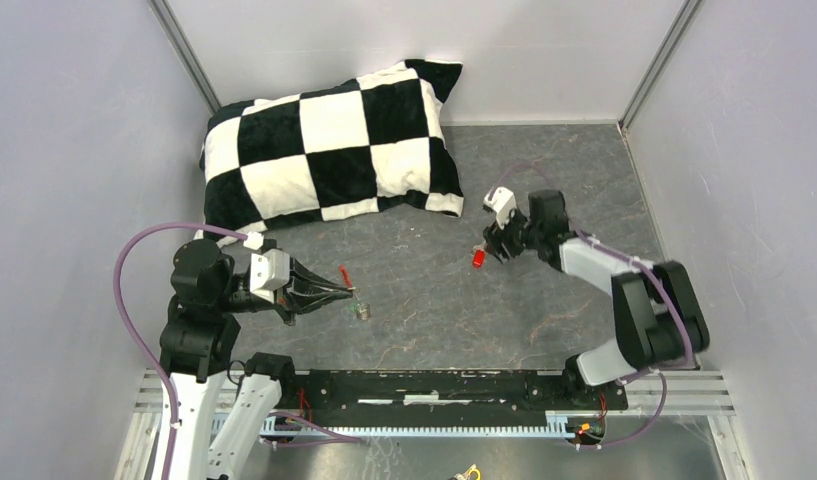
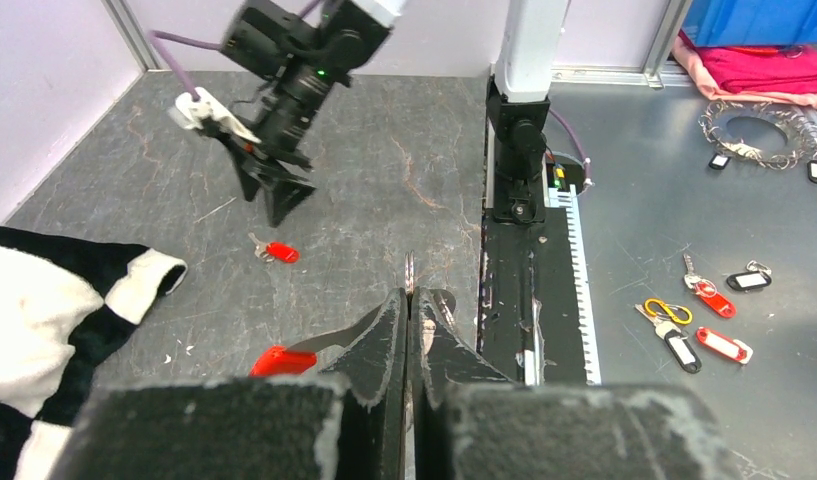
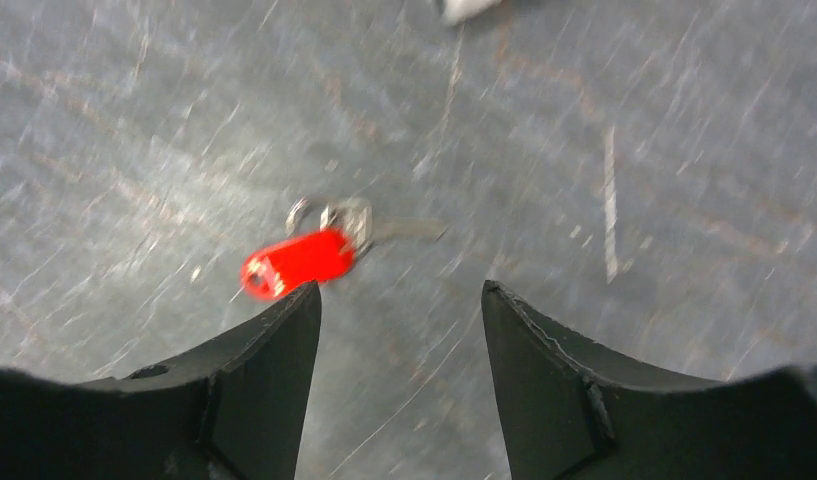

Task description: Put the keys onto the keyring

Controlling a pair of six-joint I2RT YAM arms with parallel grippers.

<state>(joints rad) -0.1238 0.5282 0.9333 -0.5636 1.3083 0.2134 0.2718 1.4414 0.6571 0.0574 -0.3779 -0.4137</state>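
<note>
My left gripper [image 1: 350, 293] is shut on the keyring's thin silvery metal ring [image 2: 409, 272], held edge-on between its pads. The curved red fob [image 2: 282, 360] sticks out to the left of the jaws and shows in the top view [image 1: 345, 275] just above the fingertips. A small silvery ring-like piece [image 1: 362, 312] hangs from the keyring just below those fingertips. The red-headed key [image 3: 299, 258] lies flat on the grey table with a small ring and its blade. My right gripper [image 3: 399, 290] is open and empty right above it, its left finger beside the red head. I cannot make out a green-headed key.
A black-and-white checkered pillow [image 1: 329, 145] lies at the back left. Pale walls enclose the table on three sides. The black base rail [image 1: 434, 388] runs along the near edge. Beyond it, several spare key tags [image 2: 709, 320] lie on a metal surface.
</note>
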